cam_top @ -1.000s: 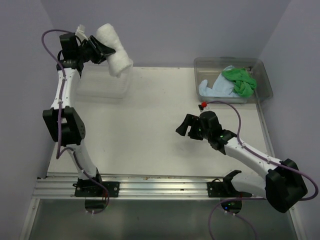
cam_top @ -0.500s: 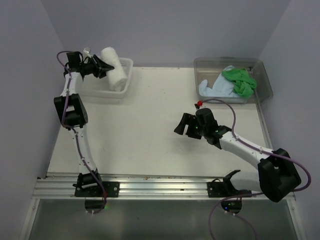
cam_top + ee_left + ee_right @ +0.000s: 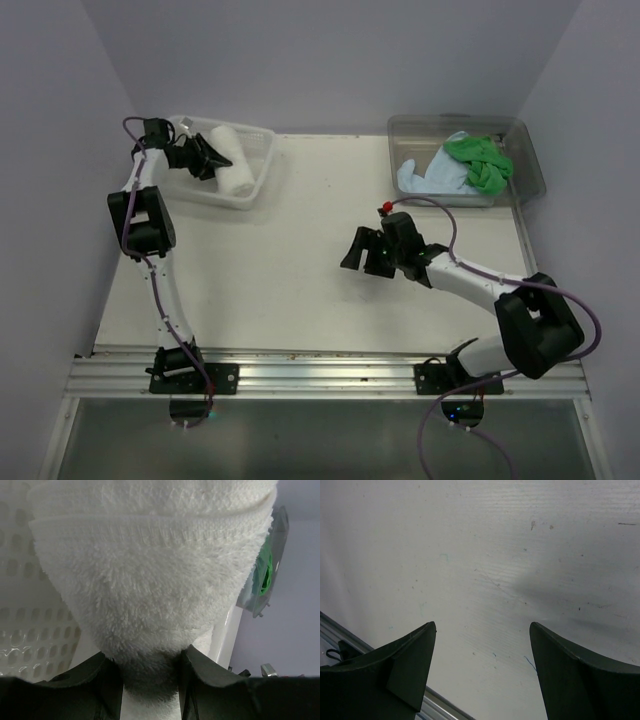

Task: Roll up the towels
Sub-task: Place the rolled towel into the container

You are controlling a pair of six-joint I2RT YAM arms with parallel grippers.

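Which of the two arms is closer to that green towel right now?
The right one. The right gripper hangs over the table, short of the tub holding the green towel; the left gripper grips the white towel over the basket, far across.

Between the lattice basket (image 3: 258,182) at the far left and the clear tub (image 3: 531,160) at the far right, the desk (image 3: 300,225) lies bare. The right claw (image 3: 362,262) hangs over that stretch, jaws wide with only desk between them. Much of the basket's inside is taken up by the left claw (image 3: 213,158) and the rolled white towel (image 3: 233,160) it clamps. The tub, open on top, holds the green towel (image 3: 480,160) and blue towel (image 3: 425,180). The right arm (image 3: 470,285) slants across the near right.
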